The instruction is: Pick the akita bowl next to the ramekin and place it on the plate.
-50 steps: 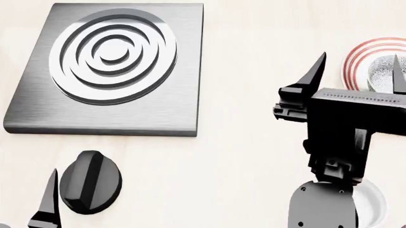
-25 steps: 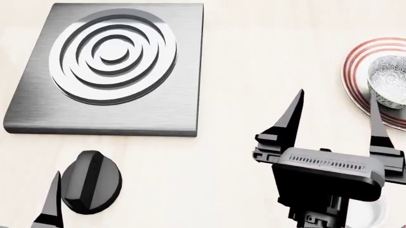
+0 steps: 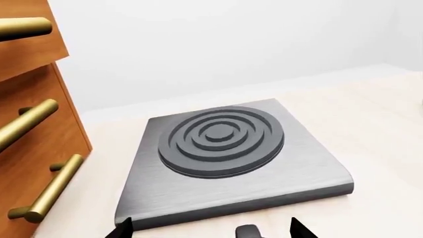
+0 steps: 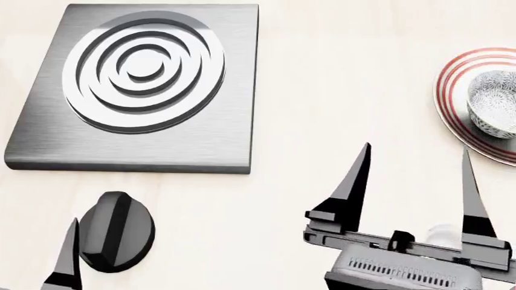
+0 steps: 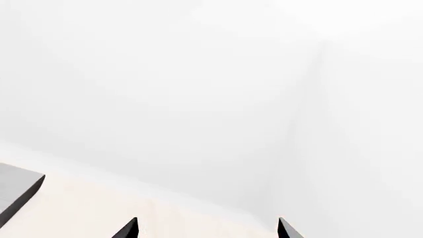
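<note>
The grey-and-white speckled akita bowl (image 4: 493, 104) sits upright on the red-ringed plate (image 4: 450, 90) at the right edge of the head view. My right gripper (image 4: 412, 184) hangs open nearer to me than the plate, apart from the bowl, with nothing between its fingers. Its wrist view shows only the two fingertips (image 5: 128, 229) against counter, white wall and the burner plate's grey edge. Only a pale sliver of the ramekin (image 4: 441, 233) shows behind the right gripper's body. My left gripper (image 3: 210, 230) is open and empty at the lower left, with one finger (image 4: 66, 257) in the head view.
A square grey burner plate with concentric rings (image 4: 137, 84) lies at the back left; it is the same burner plate (image 3: 225, 158) in the left wrist view. A black knob (image 4: 115, 229) sits in front of it by the left gripper. Wooden drawers with brass handles (image 3: 33, 148) stand beside the burner.
My right gripper has drawn back from over the plate toward me, staying open. The bowl has stayed on the plate. The left arm has not moved.
</note>
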Controlling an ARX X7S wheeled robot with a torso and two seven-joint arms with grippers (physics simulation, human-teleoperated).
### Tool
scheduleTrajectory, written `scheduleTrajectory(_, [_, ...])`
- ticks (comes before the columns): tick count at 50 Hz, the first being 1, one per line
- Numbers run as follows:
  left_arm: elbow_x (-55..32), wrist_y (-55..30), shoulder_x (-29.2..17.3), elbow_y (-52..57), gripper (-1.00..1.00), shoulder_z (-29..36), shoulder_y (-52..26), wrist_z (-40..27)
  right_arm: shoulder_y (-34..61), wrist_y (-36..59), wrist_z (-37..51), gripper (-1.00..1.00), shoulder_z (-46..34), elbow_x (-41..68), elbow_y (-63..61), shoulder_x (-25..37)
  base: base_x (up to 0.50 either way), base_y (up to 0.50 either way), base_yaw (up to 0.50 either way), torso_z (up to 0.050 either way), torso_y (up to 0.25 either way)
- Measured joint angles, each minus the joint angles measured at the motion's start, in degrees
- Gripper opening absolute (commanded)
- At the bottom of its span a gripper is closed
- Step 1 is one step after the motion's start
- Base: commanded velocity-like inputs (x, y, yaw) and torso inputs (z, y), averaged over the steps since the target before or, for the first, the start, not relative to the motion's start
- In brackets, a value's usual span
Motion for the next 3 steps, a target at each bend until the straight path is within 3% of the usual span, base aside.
scheduleTrajectory(3, [0.0, 0.1, 0.0, 0.0, 1.00, 0.1, 0.0, 0.0, -0.9, -0.1, 0.2, 1.00, -0.4, -0.5, -1.4, 0.2, 0.00, 0.00, 0.00, 0.000, 0.000])
